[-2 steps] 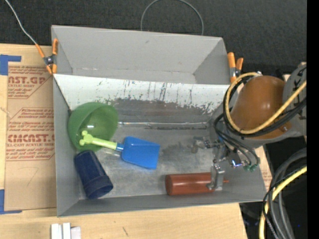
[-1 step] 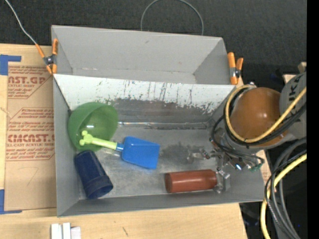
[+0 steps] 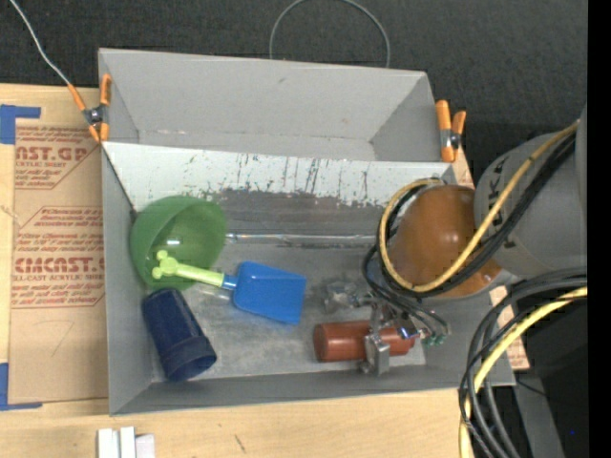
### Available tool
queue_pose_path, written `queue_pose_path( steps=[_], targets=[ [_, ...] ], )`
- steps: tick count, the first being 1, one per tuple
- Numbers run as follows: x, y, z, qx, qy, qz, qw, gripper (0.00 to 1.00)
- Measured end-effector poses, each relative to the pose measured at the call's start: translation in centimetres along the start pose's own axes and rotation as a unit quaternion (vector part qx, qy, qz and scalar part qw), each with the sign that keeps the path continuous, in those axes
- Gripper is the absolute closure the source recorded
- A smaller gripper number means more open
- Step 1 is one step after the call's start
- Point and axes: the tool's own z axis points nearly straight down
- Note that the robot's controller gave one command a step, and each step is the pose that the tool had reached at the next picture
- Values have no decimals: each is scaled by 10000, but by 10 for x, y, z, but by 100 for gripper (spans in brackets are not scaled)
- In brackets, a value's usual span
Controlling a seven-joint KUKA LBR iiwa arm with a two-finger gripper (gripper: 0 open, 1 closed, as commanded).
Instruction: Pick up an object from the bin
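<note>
A red-brown cylinder (image 3: 337, 342) lies on its side near the bin's front wall, right of the middle. My gripper (image 3: 385, 340) is down on the cylinder's right end and covers that part of it. To the left of the cylinder lies a blue scoop (image 3: 271, 293) with a light green handle pointing left.
A green bowl (image 3: 179, 236) sits tilted against the bin's left wall, with the scoop's handle resting at its lower rim. A dark blue cup (image 3: 178, 335) lies on its side in the front left corner. The arm's orange cover and cables hang over the bin's right side.
</note>
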Motion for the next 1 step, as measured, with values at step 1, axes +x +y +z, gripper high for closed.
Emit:
queue_pose_path(
  steps=[1],
  targets=[
    [4,-9,0,-16,11,-2213,9752,100]
  ],
)
